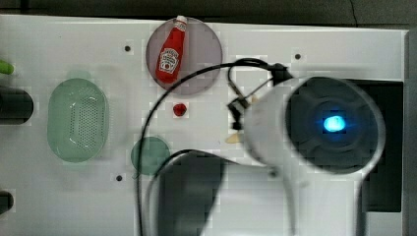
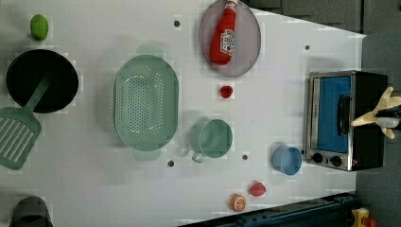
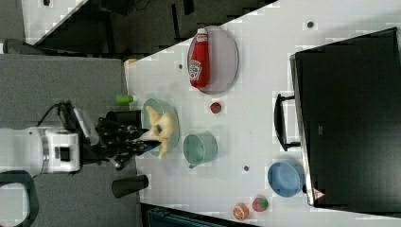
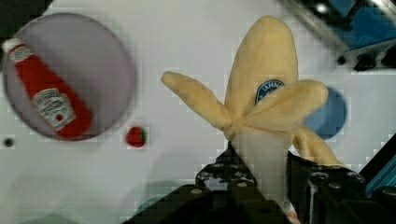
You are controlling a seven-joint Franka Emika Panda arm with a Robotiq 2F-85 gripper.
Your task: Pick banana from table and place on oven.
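One banana (image 4: pixel 261 116) sits clamped in the gripper (image 4: pixel 259 179), apparently raised well above the desk (image 2: pixel 283 113), beside the oven (image 2: pixel 347 120).

surface (image 2: pixel 94 189): white, small dark holes | on it: oven (image 2: pixel 345 120), grey plate (image 2: pixel 246 47), green colander (image 2: pixel 146 101), green cup (image 2: pixel 213 138), blue cup (image 2: pixel 287 160), black pan (image 2: pixel 41 80), green spatula (image 2: pixel 16 137), lime (image 2: pixel 39 26), two strawberries (image 2: pixel 226 91), orange slice (image 2: pixel 238 202)

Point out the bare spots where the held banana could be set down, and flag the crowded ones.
The hand grips the banana. The oven has a bare black top. On the table, the strip between ketchup plate and oven is free. It is crowded around the blue bowl, strawberry and orange slice.
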